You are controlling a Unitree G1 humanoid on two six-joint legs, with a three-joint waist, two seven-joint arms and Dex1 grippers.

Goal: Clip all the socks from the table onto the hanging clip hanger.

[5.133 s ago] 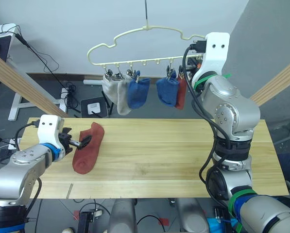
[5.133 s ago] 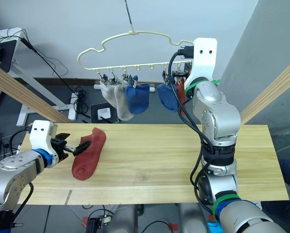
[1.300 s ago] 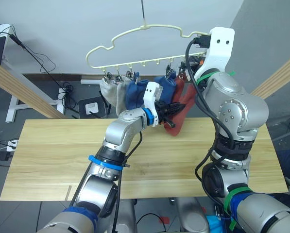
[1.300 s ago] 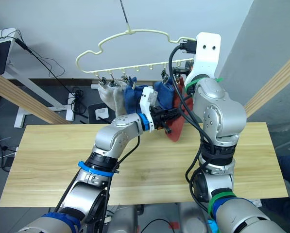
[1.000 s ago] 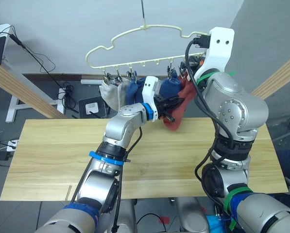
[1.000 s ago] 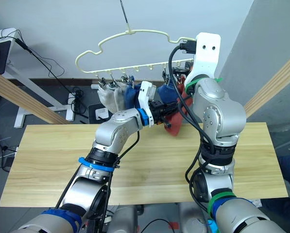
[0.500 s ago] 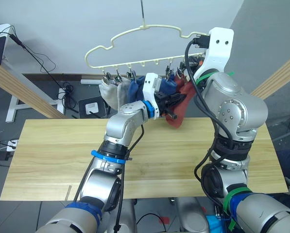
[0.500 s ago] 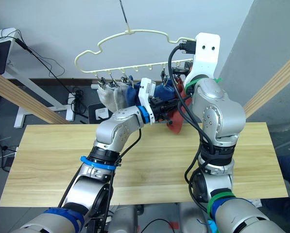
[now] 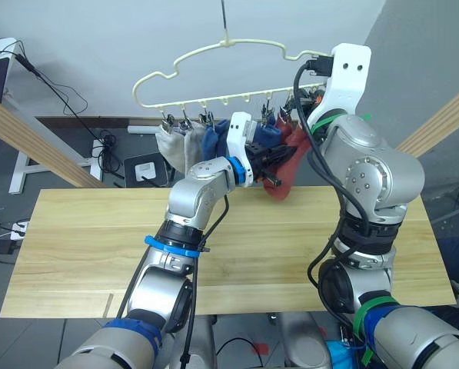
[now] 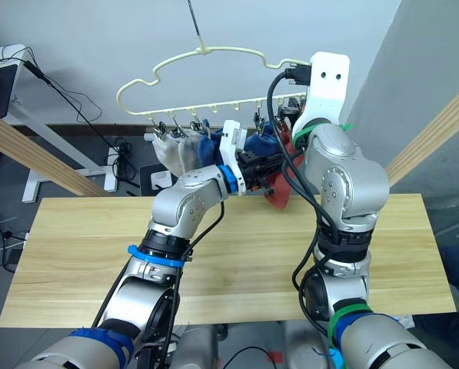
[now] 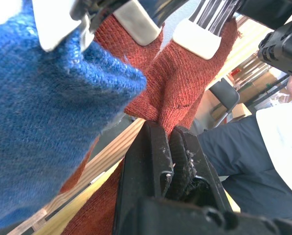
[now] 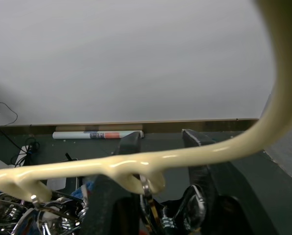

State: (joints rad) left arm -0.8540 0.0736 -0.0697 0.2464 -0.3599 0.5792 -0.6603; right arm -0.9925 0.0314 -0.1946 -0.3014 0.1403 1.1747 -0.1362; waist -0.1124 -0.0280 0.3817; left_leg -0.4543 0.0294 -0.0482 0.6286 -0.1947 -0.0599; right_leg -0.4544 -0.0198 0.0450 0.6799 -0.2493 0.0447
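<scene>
The left gripper (image 9: 271, 157) is raised to the pale yellow clip hanger (image 9: 214, 65), its 2 black fingers (image 11: 158, 152) pinched tight on a rust-red sock (image 9: 284, 173). That sock hangs with its long axis near vertical, toe down, above the far edge of the table (image 9: 98, 254). The right gripper (image 12: 160, 142) has its fingers spread, straddling the hanger's lower bar at the far right clip (image 12: 148, 198). 2 grey socks (image 9: 174, 146) and 2 blue socks (image 9: 214, 138) dangle clipped.

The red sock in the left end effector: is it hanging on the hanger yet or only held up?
Already hanging on the hanger. The left end effector is shut on the red sock beside the clip hanger.
</scene>
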